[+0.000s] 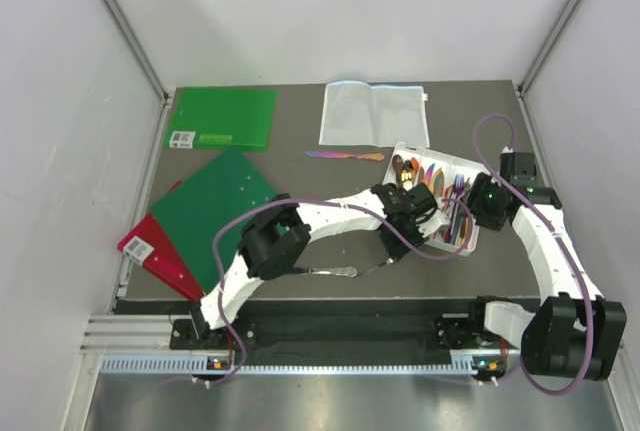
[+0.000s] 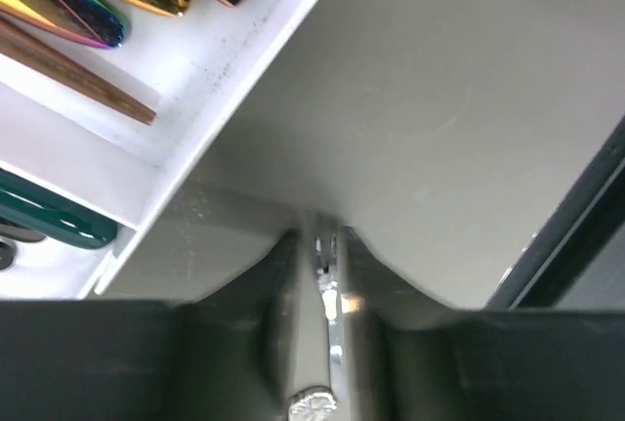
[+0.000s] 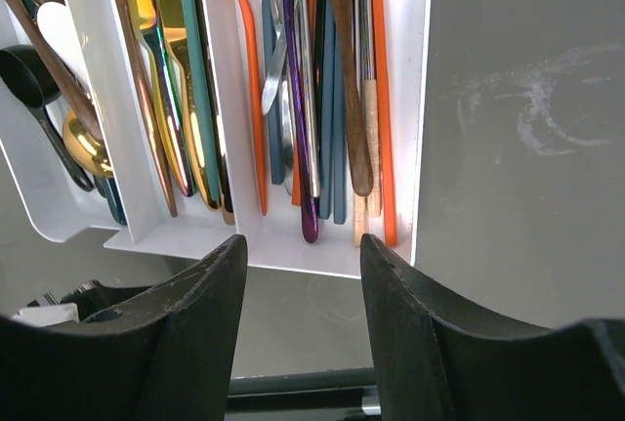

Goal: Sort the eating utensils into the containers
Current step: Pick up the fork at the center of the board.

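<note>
The white compartment tray sits right of centre and holds several utensils in gold, purple, teal and orange. My left gripper is just left of the tray's near end, shut on one end of a silver utensil that lies on the table. In the left wrist view the fingertips pinch the thin silver utensil beside the tray wall. My right gripper hovers over the tray's near end. In the right wrist view it is open and empty above the tray rim. An iridescent utensil lies alone just left of the tray's far end.
A clear plastic pouch lies at the back centre. A green book is at the back left. A second green book lies over a red one at the left. The table's front edge is just below the silver utensil.
</note>
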### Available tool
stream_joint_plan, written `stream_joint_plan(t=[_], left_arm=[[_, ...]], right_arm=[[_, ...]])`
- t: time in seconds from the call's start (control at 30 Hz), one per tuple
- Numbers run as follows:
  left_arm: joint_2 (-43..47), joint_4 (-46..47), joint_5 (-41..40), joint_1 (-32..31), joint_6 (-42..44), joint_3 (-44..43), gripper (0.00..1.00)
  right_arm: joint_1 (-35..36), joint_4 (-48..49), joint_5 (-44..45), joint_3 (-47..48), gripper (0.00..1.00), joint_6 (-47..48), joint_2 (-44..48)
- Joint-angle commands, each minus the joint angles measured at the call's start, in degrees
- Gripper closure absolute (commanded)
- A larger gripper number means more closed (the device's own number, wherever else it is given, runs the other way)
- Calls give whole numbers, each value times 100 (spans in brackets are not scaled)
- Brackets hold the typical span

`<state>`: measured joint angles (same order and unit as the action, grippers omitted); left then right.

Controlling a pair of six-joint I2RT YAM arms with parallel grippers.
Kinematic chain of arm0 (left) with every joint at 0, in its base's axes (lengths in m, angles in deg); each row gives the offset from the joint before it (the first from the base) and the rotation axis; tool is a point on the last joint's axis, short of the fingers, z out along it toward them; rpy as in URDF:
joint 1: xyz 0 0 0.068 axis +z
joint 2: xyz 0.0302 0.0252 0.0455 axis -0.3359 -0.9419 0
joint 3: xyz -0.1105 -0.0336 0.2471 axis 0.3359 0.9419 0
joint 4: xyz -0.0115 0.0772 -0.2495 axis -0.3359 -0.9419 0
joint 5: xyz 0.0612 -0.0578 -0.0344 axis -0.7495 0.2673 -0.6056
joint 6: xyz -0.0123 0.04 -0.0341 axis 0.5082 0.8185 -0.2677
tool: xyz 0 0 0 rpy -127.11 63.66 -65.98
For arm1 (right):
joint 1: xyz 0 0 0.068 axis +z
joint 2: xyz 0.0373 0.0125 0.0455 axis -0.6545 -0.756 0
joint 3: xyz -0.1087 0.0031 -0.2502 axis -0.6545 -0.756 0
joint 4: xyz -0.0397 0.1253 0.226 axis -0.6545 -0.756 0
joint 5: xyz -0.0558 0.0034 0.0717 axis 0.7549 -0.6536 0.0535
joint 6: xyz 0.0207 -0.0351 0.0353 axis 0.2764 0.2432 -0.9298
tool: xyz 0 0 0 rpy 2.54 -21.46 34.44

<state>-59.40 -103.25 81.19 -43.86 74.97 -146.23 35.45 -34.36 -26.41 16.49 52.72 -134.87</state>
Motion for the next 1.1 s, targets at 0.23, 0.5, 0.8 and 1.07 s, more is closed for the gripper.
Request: stream_joint_plan(t=[0.23, 0.5, 0.8, 1.07], left_arm=[[277, -99, -48, -15, 53, 287, 100], [901, 24, -442, 125, -167, 32, 100], [1341, 23, -699, 705, -220, -732, 100], [474, 331, 976, 1664, -1546, -2635, 100]], right_arm=[[-55, 224, -26, 101, 50, 35, -87], [-28, 224, -8, 119, 50, 35, -123], [-11, 242, 53, 136, 49, 0, -96], [-186, -294, 97, 812, 49, -193, 62]])
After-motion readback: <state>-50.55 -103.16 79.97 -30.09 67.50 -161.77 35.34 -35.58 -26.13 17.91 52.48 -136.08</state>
